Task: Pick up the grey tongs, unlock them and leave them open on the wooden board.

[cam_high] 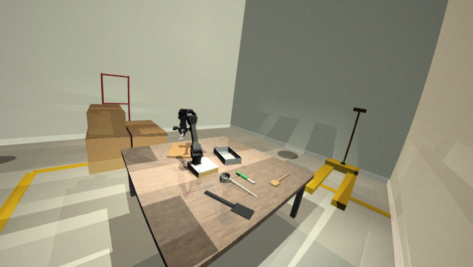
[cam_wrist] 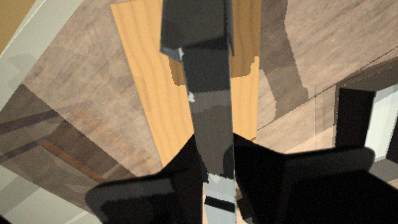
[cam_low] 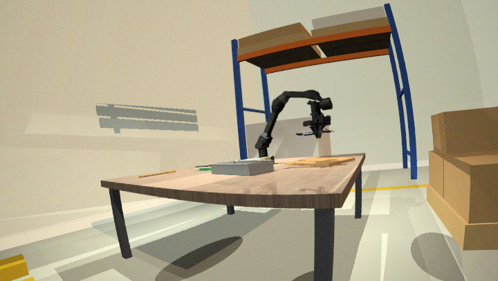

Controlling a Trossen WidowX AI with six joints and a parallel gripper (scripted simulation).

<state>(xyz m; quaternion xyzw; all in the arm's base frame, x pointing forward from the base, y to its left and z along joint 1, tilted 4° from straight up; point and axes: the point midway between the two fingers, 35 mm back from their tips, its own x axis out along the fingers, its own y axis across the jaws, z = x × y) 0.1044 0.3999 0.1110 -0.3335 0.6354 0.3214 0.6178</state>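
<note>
The grey tongs [cam_high: 181, 136] [cam_low: 304, 133] [cam_wrist: 212, 120] are held in the air above the wooden board [cam_high: 175, 150] [cam_low: 336, 161] [cam_wrist: 145, 85]. My gripper [cam_low: 317, 133] [cam_wrist: 209, 132] points down and is shut on the tongs. In the exterior view the tongs lie nearly level across the fingers. In the wrist view they run from the top edge to the bottom edge, with the board below. Their arms look close together; whether the lock is on cannot be seen. The roasting tin [cam_high: 233, 160] [cam_low: 229, 169] [cam_wrist: 352, 120] stands apart from the board, without the tongs on it.
The robot's white-topped base block [cam_high: 203, 166] stands between board and ladle-like tool [cam_high: 225, 177]. A green-handled knife [cam_high: 242, 175], a small wooden spatula [cam_high: 274, 182] and a black spatula [cam_high: 242, 210] lie farther along the table. Cardboard boxes [cam_high: 107, 148] [cam_low: 463, 188] stand beyond the table.
</note>
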